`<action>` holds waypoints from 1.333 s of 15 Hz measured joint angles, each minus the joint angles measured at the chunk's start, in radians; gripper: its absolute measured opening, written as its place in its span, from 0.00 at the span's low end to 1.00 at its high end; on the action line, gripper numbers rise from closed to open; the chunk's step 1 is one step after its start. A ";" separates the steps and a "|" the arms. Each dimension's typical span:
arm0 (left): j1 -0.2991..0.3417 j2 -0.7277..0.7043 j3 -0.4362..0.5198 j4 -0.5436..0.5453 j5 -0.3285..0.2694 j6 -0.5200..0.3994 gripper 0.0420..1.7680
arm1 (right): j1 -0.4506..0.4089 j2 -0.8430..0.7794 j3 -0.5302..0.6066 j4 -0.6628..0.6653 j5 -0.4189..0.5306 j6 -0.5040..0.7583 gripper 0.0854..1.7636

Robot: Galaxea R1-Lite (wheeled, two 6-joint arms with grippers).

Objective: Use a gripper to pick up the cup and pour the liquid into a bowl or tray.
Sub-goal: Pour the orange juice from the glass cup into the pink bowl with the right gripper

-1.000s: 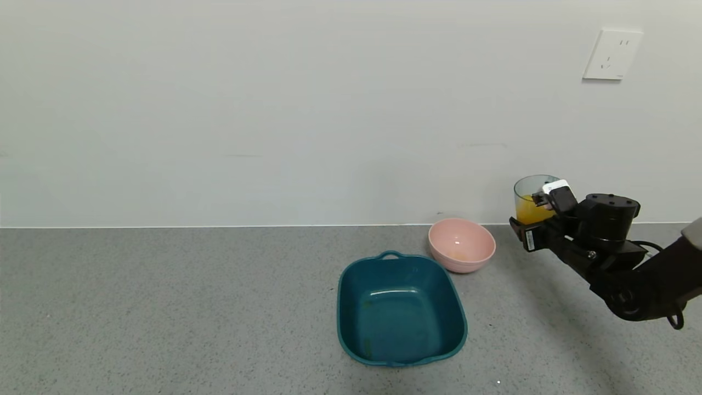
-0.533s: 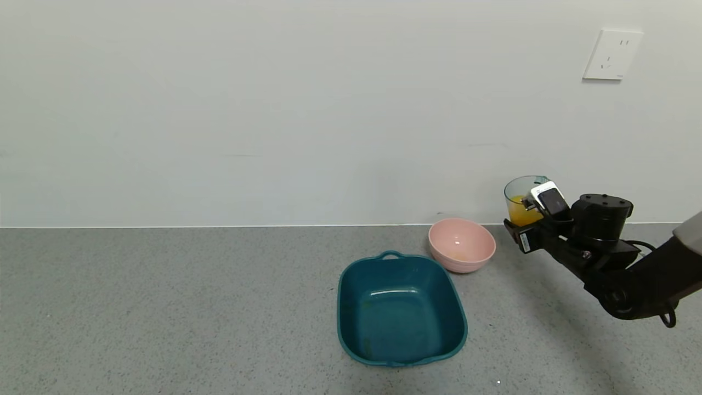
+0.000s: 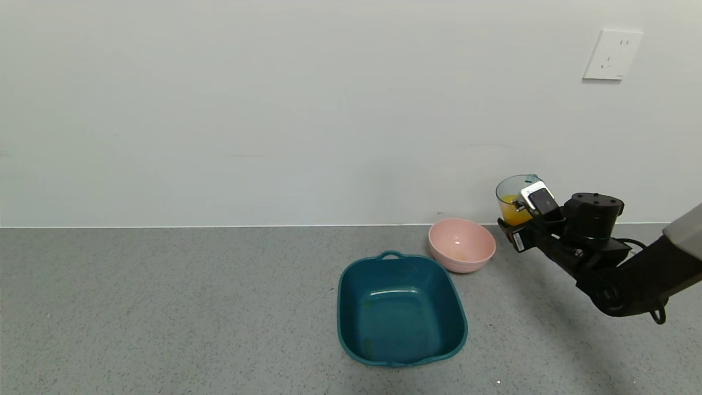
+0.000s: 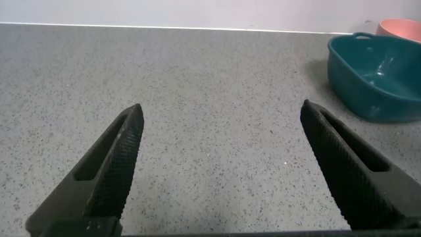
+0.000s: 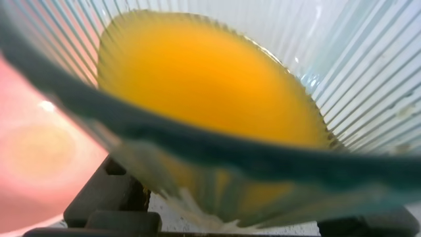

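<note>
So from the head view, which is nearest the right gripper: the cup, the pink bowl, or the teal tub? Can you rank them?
1. Cup: held in the right gripper, above the counter.
2. Pink bowl: on the counter, just to the gripper's left and lower.
3. Teal tub: farther left and nearer the robot.

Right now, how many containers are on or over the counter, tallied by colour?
Pink: 1, the bowl
Dark teal: 1, the square tub
Translucent blue-grey: 1, the cup holding orange liquid, gripped by the right gripper
Total: 3
</note>
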 joint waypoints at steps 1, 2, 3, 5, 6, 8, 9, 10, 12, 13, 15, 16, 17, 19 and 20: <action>0.000 0.000 0.000 0.000 0.000 0.000 0.97 | 0.002 0.004 -0.007 0.001 0.000 -0.006 0.75; 0.000 0.000 0.000 0.000 0.000 0.000 0.97 | 0.004 0.010 -0.013 0.000 0.000 -0.018 0.75; 0.000 0.000 0.000 0.000 0.000 0.000 0.97 | 0.005 0.016 -0.020 0.001 0.000 -0.024 0.75; 0.000 0.000 0.000 0.000 0.000 0.000 0.97 | 0.006 0.028 -0.033 0.002 0.000 -0.036 0.75; 0.000 0.000 0.000 0.000 0.000 0.000 0.97 | 0.007 0.033 -0.037 0.002 0.000 -0.039 0.75; 0.000 0.000 0.000 0.000 0.000 0.000 0.97 | 0.010 0.046 -0.044 0.002 0.000 -0.059 0.75; 0.000 0.000 0.000 0.000 0.000 0.000 0.97 | 0.011 0.051 -0.046 0.002 0.000 -0.069 0.75; 0.000 0.000 0.000 0.000 0.000 0.000 0.97 | 0.012 0.057 -0.049 0.002 0.000 -0.081 0.75; 0.000 0.000 0.000 0.000 0.000 0.000 0.97 | 0.013 0.066 -0.053 0.002 0.001 -0.105 0.75; 0.000 0.000 0.000 0.000 0.000 0.000 0.97 | 0.014 0.070 -0.055 0.002 0.003 -0.121 0.75; 0.000 0.000 0.000 0.000 0.000 0.000 0.97 | 0.015 0.073 -0.056 0.002 0.003 -0.146 0.75; 0.000 0.000 0.000 0.000 0.000 0.000 0.97 | 0.016 0.074 -0.057 0.002 0.003 -0.158 0.75; 0.000 0.000 0.000 0.000 0.000 0.000 0.97 | 0.016 0.075 -0.058 0.002 0.003 -0.173 0.75; 0.000 0.000 0.000 0.000 0.000 0.000 0.97 | 0.015 0.076 -0.060 0.003 0.003 -0.206 0.75; 0.000 0.000 0.000 0.000 0.000 0.000 0.97 | 0.015 0.076 -0.060 0.003 0.003 -0.221 0.75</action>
